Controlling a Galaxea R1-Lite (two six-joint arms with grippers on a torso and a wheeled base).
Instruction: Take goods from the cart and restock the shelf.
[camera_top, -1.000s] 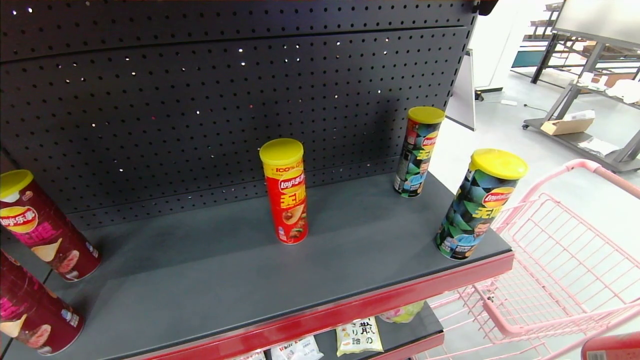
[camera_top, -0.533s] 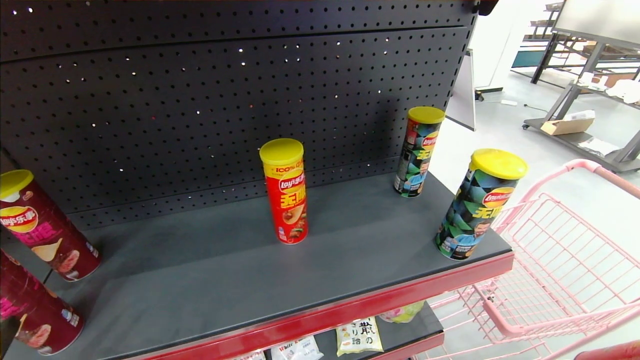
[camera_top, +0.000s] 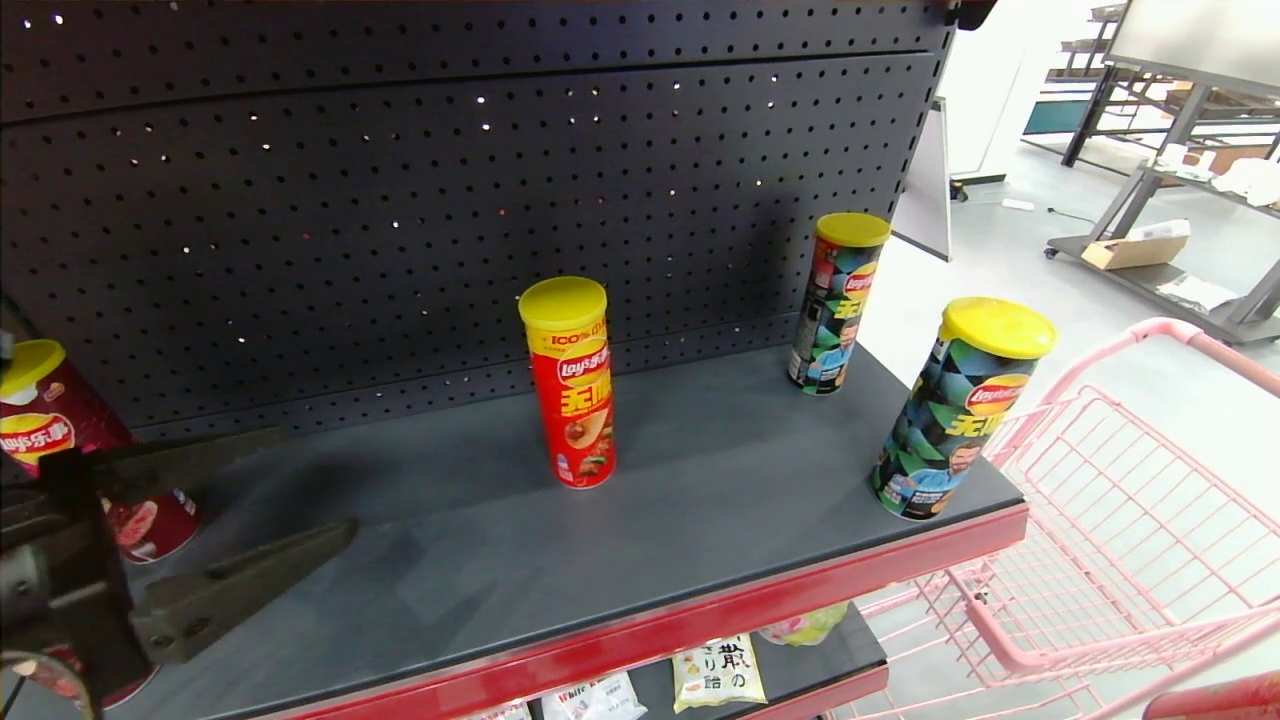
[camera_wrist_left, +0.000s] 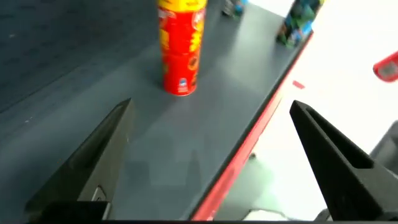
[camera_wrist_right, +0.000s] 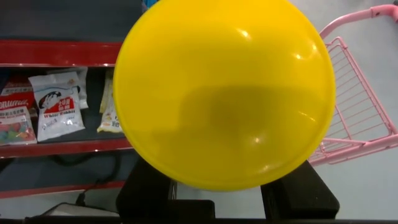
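We're in a shop aisle here, or a mock-up of one. There's a black retail shelf (camera_top: 520, 560) with a red front edge and a perforated pegboard back panel (camera_top: 400, 200). Stock stands label-out: a red chip can (camera_top: 570, 385) mid-shelf, a teal-patterned chip can (camera_top: 838, 300) at the right back corner and another (camera_top: 960, 410) at the right front corner, and two maroon chip cans (camera_top: 50, 420) at the left end. Snack packets (camera_top: 718, 672) lie on the tier below. A pink wire shopping cart (camera_top: 1120, 520) sits just off the shelf's right end. Beyond it are pale floor and metal racks (camera_top: 1190, 150) with a cardboard box (camera_top: 1132, 250), more workroom than storefront.
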